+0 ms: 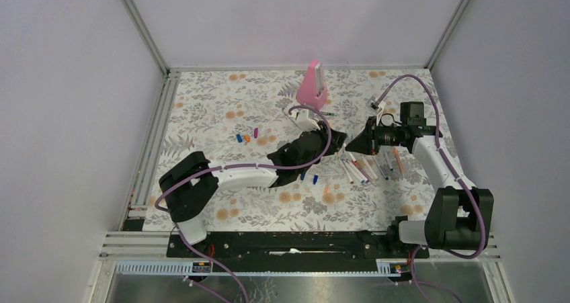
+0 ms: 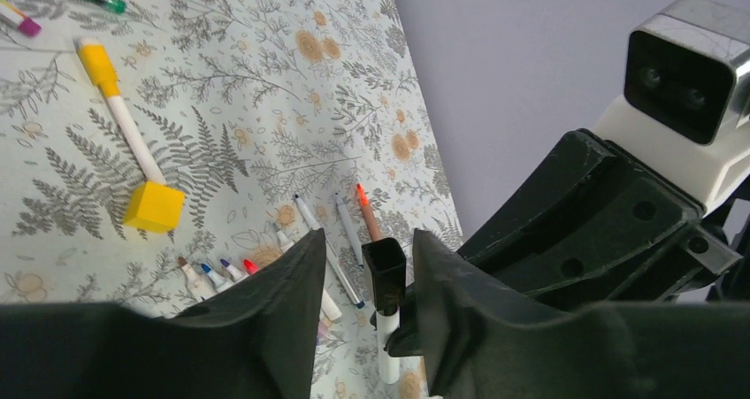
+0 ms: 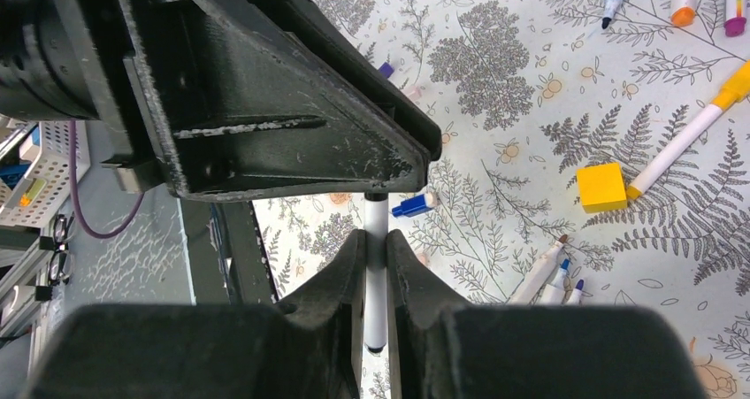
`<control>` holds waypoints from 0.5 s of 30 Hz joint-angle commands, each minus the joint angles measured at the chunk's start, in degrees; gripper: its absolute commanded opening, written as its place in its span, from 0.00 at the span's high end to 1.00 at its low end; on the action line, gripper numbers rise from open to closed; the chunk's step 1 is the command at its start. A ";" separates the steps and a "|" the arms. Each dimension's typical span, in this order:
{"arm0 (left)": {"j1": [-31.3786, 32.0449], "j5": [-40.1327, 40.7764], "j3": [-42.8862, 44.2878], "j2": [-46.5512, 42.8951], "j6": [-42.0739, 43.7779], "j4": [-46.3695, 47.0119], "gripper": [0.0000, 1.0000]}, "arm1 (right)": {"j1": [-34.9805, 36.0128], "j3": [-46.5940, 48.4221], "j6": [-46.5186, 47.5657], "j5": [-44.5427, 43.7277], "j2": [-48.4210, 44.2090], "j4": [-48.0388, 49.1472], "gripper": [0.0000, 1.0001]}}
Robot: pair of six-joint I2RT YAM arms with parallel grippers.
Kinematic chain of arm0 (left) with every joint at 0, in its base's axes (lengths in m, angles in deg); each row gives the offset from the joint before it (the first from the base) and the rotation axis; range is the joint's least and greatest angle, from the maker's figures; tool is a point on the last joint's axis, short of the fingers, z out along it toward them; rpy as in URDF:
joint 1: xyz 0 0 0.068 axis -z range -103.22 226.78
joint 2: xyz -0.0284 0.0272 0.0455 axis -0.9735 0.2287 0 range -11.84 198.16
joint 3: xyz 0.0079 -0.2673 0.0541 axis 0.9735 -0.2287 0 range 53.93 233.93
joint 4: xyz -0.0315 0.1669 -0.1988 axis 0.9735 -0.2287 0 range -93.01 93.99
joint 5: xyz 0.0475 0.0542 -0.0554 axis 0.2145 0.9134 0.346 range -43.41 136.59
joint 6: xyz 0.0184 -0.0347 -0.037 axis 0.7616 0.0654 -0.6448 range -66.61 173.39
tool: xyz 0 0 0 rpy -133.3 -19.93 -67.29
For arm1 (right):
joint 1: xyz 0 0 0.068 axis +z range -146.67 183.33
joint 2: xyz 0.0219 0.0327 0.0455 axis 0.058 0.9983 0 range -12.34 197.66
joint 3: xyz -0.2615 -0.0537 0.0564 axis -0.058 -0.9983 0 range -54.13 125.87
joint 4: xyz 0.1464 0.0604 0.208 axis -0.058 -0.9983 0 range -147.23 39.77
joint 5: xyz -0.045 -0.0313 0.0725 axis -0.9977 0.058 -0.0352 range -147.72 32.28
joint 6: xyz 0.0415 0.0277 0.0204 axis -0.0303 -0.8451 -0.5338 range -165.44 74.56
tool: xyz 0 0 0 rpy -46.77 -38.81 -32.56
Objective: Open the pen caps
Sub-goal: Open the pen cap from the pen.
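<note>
Finding: the black pen cap (image 2: 384,275) sits between the fingers of the left gripper (image 2: 369,240), nearer one finger, with a gap showing on the other side. The gripper is part-open and not yet pinching. The white marker barrel (image 3: 376,213) runs lengthwise away from the cap into the right gripper (image 3: 375,244), which is clenched on it. The pull is judged to lie along that axis.
</note>
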 commanded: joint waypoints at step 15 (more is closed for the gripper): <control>0.29 0.71 -3.61 -3.80 -2.20 8.89 1.00 | 0.90 -2.81 -4.18 -0.32 -2.56 6.00 0.41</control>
